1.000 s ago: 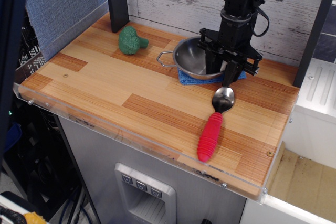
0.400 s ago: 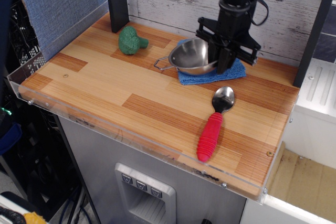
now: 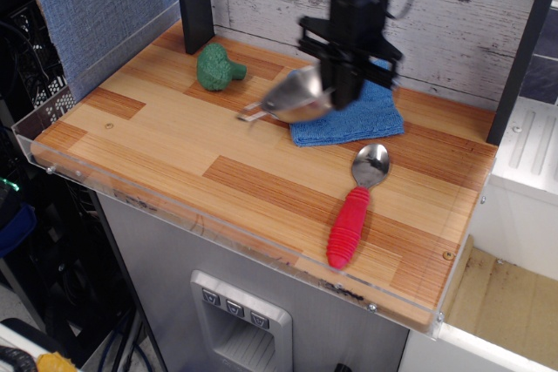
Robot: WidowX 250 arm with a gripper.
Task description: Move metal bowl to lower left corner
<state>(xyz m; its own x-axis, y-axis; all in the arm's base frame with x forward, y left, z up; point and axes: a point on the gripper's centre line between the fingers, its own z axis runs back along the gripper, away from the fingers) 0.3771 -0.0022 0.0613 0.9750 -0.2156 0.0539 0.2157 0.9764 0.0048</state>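
The shiny metal bowl point(image 3: 295, 98) hangs tilted in the air above the tabletop, its wire handle pointing left. My gripper point(image 3: 336, 91) is shut on the bowl's right rim and holds it up, just left of the blue cloth. The bowl looks motion-blurred. The lower left corner point(image 3: 52, 147) of the striped wood tabletop lies far to the left and front, edged by a clear acrylic rim with a small screw.
A blue cloth point(image 3: 353, 115) lies at the back right. A green broccoli toy point(image 3: 217, 67) sits at the back left. A red-handled metal spoon point(image 3: 356, 206) lies at the front right. A dark post point(image 3: 193, 2) stands at the back left.
The gripper has lifted the bowl off the blue cloth and carried it left, tilting it. The cloth now lies uncovered.
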